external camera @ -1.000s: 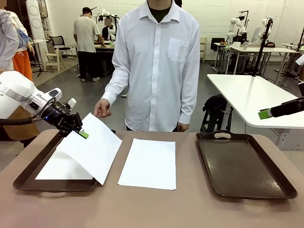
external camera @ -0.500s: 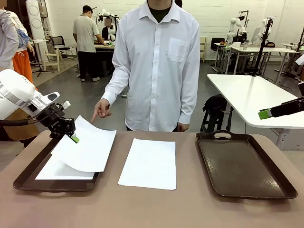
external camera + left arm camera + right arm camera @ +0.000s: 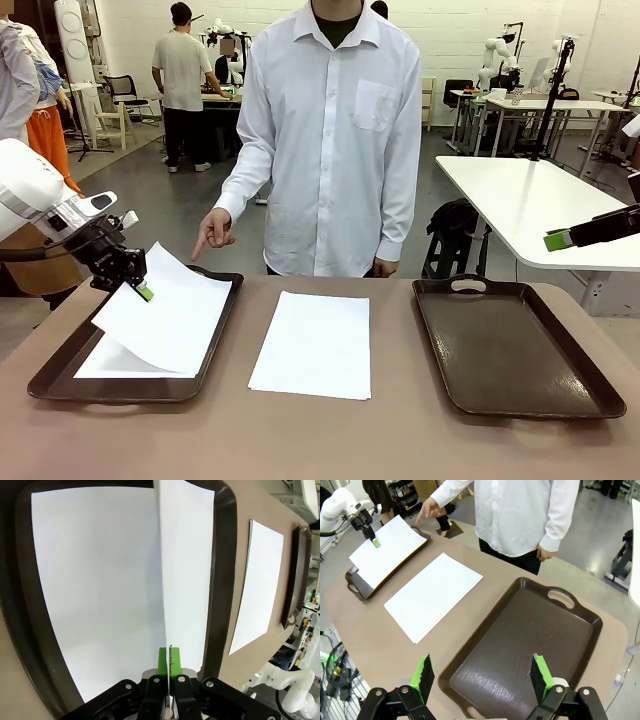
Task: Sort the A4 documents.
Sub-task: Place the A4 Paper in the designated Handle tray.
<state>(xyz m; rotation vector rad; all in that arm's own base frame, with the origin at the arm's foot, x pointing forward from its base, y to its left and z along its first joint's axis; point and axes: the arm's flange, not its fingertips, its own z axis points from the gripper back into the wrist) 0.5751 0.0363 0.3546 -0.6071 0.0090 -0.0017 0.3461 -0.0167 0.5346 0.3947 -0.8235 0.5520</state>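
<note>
While clamped on 1 sheet [image 3: 168,315] over a tray [image 3: 110,391], left hand [image 3: 143,290]; right hand [image 3: 481,673] wide.

The A4 documents [image 3: 310,345] are plain white, the trays [image 3: 515,350] dark brown, the table [image 3: 330,435] tan.

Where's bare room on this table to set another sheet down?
Free: the whole floor of the right tray; the table strip between it and the middle sheet; the near edge. Crowded: the left tray, with a lower sheet in it and the left gripper holding an upper sheet above.
</note>
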